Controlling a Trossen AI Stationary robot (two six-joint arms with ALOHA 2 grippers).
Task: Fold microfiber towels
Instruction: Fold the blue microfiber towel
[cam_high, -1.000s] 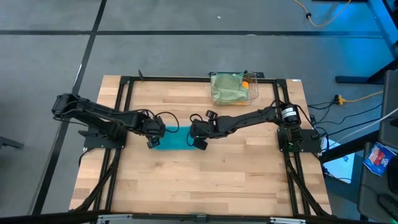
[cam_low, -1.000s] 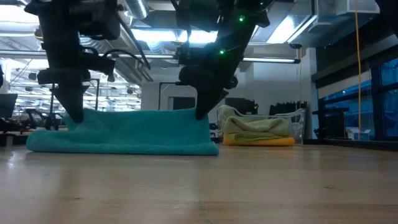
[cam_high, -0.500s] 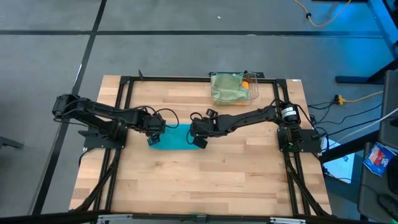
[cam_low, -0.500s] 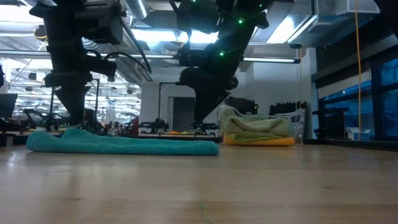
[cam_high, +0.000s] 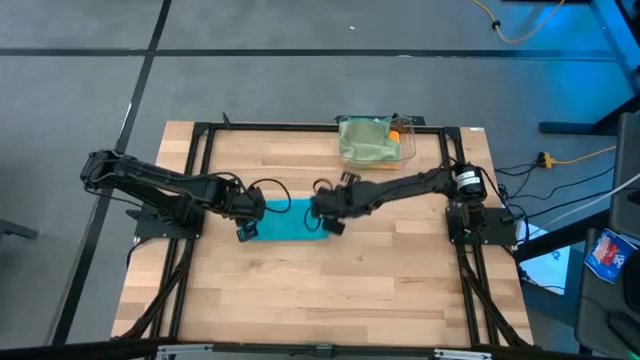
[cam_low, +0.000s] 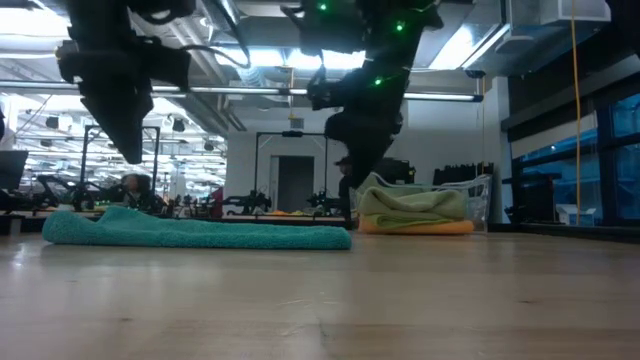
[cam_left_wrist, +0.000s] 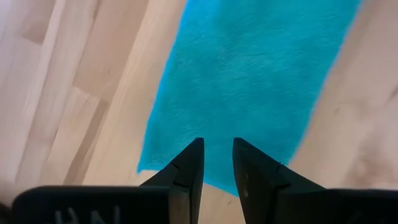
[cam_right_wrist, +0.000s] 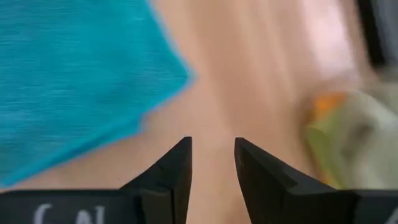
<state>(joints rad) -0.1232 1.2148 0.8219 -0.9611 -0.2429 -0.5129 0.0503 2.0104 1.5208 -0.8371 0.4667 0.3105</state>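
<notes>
Hanging w/ jaws a bit apart & empty, left gripper and right gripper sit above teal towel, mid table. Towel's soft, floppy, light; grab by corners.

A folded towel lies mid-counter between the left hand and right hand; a bin of towels sits at the far edge.
</notes>
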